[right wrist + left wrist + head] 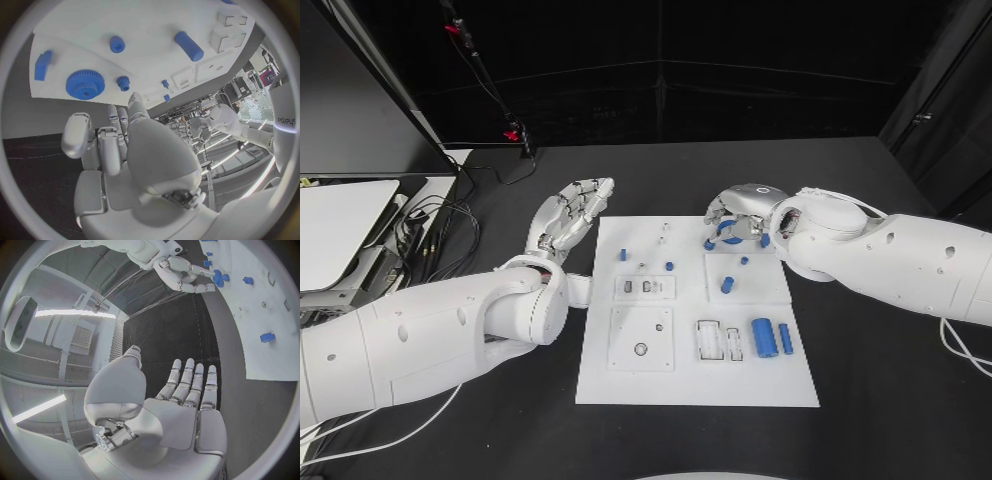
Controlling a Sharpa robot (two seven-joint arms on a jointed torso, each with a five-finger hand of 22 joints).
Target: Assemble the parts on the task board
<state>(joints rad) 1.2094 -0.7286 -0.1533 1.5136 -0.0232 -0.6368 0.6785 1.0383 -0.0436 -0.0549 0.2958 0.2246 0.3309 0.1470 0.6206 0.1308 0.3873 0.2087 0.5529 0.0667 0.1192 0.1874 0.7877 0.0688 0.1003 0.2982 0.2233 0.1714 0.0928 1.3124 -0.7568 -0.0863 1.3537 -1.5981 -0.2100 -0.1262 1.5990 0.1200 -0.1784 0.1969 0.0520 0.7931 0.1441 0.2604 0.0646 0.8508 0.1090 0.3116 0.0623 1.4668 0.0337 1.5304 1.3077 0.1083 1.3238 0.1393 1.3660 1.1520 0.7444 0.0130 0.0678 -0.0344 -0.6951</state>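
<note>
Only one marking can be read. One line of small dark lettering stands on the robot's white body, well apart from the fingers, and it reads 'Sharpa'.

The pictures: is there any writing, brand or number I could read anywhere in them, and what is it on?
One marking: dark lettering on the robot's white body at the rim of the right wrist view, reading 'Sharpa'.
None on the white plate, its blue parts or either hand.
</note>
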